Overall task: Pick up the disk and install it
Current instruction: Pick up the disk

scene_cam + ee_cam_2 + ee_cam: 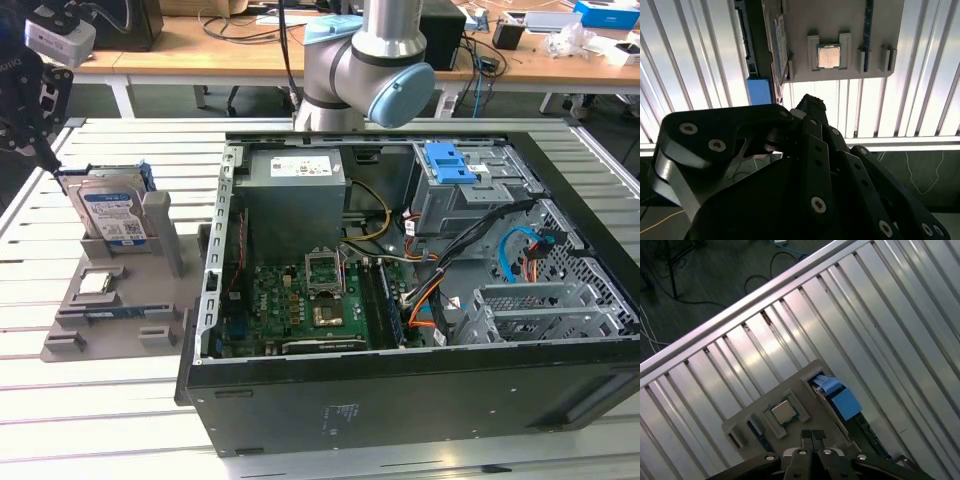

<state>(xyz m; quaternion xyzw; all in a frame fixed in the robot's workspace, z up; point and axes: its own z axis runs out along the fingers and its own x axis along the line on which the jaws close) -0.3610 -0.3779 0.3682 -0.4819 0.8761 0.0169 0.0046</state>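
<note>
Black gripper point(810, 102) links crowd the front of the second wrist view. In both wrist views the two fingertips meet with no gap and nothing between them, so the gripper point(812, 434) is clenched on empty air.

In the exterior view the gripper point(50, 165) hangs at about 10 o'clock from the disk point(112, 212). It is close to the blue bracket's edge, and I cannot tell whether it touches. The disk stands upright in a slot of the grey fixture tray point(120, 335), label facing the camera, and the tray lies on the slatted table point(100, 420). It sits at about 9 o'clock from the open computer case point(400, 400), just beside the case wall. The small square chip point(97, 282) rests in its own pocket of the tray, at about 6 o'clock from the disk.

The second wrist view shows the disk point(780, 44) edge-on beside the chip point(828, 56). The first wrist view catches the blue end of the disk point(839, 398) near the chip point(786, 411).

By my reading the task is barely begun. The disk is not yet grasped or lifted out of the tray, and none of it is inside the case. The grey drive cage point(470, 200), at about 1 o'clock within the case, carries only its own blue plastic piece point(450, 162). Grasping, carrying and seating are all left to do.
</note>
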